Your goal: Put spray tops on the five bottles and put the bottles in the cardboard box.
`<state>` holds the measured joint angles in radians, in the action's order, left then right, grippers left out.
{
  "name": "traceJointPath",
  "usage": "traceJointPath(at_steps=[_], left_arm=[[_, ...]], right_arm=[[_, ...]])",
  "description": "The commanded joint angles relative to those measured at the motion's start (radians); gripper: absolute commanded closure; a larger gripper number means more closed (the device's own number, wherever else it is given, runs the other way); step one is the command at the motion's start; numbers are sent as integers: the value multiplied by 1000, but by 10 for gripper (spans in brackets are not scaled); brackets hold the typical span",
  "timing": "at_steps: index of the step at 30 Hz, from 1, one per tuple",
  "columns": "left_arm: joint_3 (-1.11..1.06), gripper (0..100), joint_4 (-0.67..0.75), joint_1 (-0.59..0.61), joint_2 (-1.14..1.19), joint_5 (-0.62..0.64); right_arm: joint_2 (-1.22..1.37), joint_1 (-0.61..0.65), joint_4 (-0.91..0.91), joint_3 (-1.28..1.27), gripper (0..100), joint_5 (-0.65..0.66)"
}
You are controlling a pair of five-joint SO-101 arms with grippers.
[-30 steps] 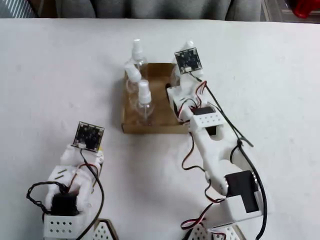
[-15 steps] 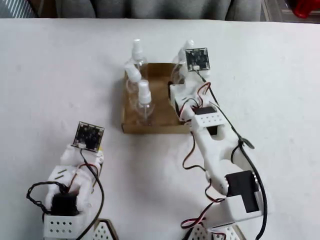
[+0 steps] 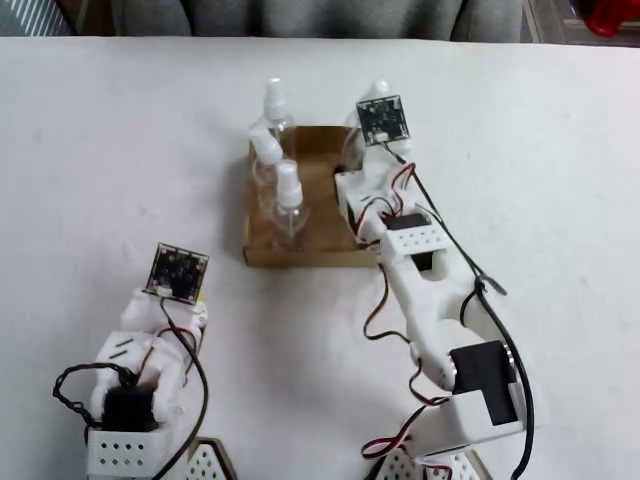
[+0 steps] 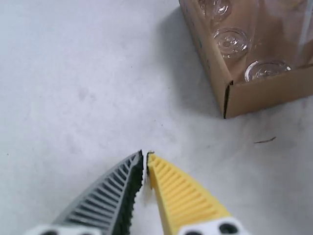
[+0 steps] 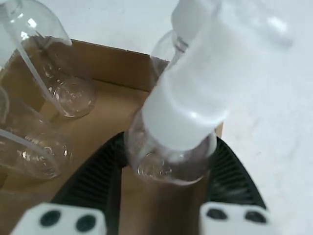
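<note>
Between the two black jaws of the right end effector [image 5: 168,152] sits a clear bottle [image 5: 171,166] with a white spray top [image 5: 195,98] on it. It is pinched low on its body and leans, top tipped away from the wrist. Its base is over the right side of the cardboard box [image 5: 115,63], about midway between the near and far walls. Can't tell if the base touches the box floor or hangs just above it. Something clear shows right behind the held bottle, maybe another bottle, can't tell. Three capped bottles [image 3: 289,205] stand close together in the left half of the box, in a row front to back. The right arm [image 3: 430,290] stretches from the near edge of the table [image 3: 120,130] over the box's right side. The left end effector [image 4: 145,161] sits low over bare table, grey and yellow jaws pressed together with nothing in them. It is near the box's front left corner but apart from it.

Step in hand, as I read it: placing a capped bottle into the box. The next move needs the bottle brought upright and its base set flat on the box floor, clear of the wall. Then the jaws should spread and lift straight up so the top isn't knocked. Risk: a tilted release tips it into its neighbours.
</note>
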<state>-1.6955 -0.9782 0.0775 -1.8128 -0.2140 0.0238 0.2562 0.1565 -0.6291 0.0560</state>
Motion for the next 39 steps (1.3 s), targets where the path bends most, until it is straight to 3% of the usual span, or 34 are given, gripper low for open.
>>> traceJointPath(at_steps=[1,26,33,39], left_arm=[[3,980,8,12,-12,-9],[3,980,9,12,-12,-9],[3,980,9,10,-12,-9],[3,980,9,10,-12,-9]], right_arm=[[-4,-2,2,-25,864,14],[-12,-1,-1,-25,858,14],[-4,10,-1,-26,719,12],[-4,15,1,-26,701,12]])
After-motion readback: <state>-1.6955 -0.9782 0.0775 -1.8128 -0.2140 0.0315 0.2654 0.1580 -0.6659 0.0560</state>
